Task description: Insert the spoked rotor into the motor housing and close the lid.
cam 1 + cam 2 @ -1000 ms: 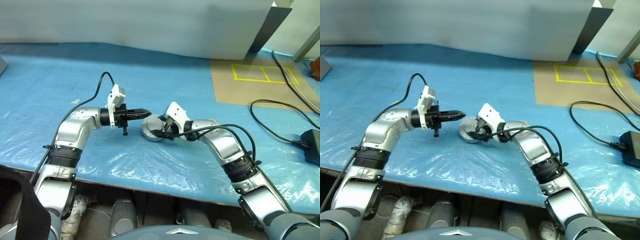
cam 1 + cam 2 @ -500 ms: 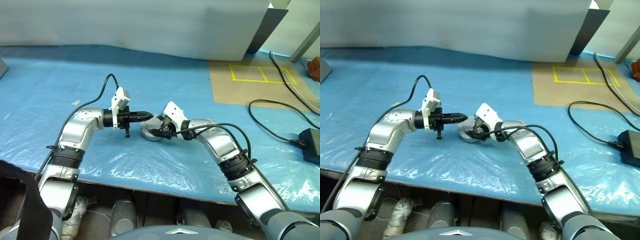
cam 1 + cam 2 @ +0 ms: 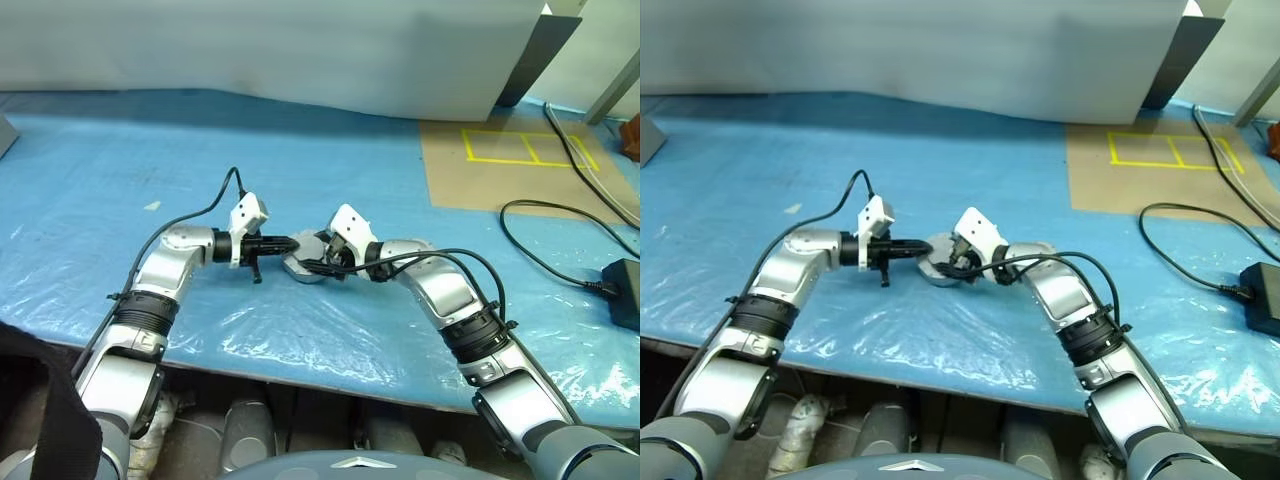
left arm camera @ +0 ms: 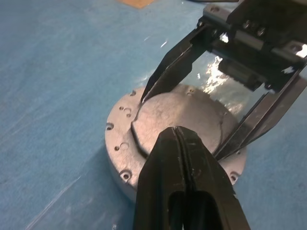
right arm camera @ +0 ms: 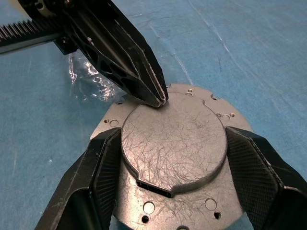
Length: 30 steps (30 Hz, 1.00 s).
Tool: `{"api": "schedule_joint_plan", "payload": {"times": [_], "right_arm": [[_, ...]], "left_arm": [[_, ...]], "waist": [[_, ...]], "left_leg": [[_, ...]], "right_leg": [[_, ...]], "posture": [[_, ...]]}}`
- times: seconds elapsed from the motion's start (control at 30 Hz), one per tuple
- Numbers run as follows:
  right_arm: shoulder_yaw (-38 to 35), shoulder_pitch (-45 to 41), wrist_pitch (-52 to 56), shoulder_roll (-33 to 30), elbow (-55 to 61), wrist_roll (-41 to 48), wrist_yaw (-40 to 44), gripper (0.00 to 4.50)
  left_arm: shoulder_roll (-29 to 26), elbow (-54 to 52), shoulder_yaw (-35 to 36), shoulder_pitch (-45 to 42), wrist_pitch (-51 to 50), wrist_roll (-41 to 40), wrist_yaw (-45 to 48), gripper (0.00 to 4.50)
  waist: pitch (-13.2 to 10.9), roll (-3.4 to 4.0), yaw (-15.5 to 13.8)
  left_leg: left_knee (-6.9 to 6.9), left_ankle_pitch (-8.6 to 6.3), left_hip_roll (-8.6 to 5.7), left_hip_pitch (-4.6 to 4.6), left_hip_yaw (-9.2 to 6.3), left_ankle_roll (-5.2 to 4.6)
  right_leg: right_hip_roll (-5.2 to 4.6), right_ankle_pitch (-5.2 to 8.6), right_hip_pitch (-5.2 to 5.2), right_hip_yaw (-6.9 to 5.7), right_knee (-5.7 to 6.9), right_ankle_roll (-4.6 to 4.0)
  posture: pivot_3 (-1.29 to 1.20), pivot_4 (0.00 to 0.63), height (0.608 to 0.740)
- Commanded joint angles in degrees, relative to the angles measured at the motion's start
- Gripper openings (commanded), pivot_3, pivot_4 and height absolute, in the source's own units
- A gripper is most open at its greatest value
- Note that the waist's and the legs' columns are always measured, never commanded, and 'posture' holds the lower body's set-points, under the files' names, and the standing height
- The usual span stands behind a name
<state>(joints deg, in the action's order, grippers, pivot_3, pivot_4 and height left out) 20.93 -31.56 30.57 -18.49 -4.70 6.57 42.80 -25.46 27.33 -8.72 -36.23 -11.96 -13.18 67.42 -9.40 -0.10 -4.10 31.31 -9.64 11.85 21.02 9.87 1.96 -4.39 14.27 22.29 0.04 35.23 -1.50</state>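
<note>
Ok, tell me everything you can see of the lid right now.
The lid is a round, silvery-grey metal disc, its upward face smooth but finely scratched, with a small notch in its edge. It lies flat on the wider, flanged motor housing, which sits on the blue plastic sheet. The right gripper straddles it, one black finger at each side. The left gripper, shut, has its tip at the lid's edge.
</note>
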Motion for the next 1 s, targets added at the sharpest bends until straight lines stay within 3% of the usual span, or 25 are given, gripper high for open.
{"api": "schedule_joint_plan", "payload": {"times": [0.03, 0.37, 0.57, 1.0], "right_arm": [[0.8, 3.1, 4.2, -1.8, -5.0, -2.7, -1.3, 2.97], [0.3, 4.0, 5.4, -1.4, -2.3, -1.8, -0.9, 2.97], [-0.7, 3.5, 5.2, -0.7, -2.0, -1.4, -1.4, 2.97], [-0.8, 3.4, 6.0, -1.0, -1.3, -1.0, -0.7, 2.97]], "left_arm": [[-0.4, 2.4, -0.2, -1.3, 2.2, 2.1, -0.2, 0.0], [0.1, 3.8, -2.8, -0.4, 4.8, 4.7, 1.6, 0.0], [-2.5, 4.8, -6.6, 0.2, 6.7, 9.0, 4.1, 0.0], [-1.8, 5.4, -6.2, 0.2, 6.7, 8.6, 3.8, 0.0]], "waist": [[0.1, -0.03, 0.0], [0.5, -0.08, -0.1], [0.7, -0.15, -0.1], [1.0, -0.04, -0.3]], "left_leg": [[-0.02, 0.0, 0.0, -0.02, 0.0, 0.0], [-0.19, 0.0, 0.0, -0.02, 0.01, 0.0], [-0.27, 0.0, 0.0, -0.02, 0.04, 0.0], [-0.36, -0.01, -0.02, -0.03, 0.06, 0.0]], "right_leg": [[0.0, 0.0, -0.01, 0.0, -0.03, 0.0], [-0.03, 0.0, -0.13, 0.0, -0.43, 0.0], [-0.04, 0.02, -0.11, -0.01, -0.48, 0.03], [-0.07, 0.06, -0.1, 0.01, -0.51, 0.1]], "posture": [[0.0, 0.15, 0.74], [0.0, 0.15, 0.74], [0.0, 0.15, 0.74], [0.0, 0.15, 0.74]]}}
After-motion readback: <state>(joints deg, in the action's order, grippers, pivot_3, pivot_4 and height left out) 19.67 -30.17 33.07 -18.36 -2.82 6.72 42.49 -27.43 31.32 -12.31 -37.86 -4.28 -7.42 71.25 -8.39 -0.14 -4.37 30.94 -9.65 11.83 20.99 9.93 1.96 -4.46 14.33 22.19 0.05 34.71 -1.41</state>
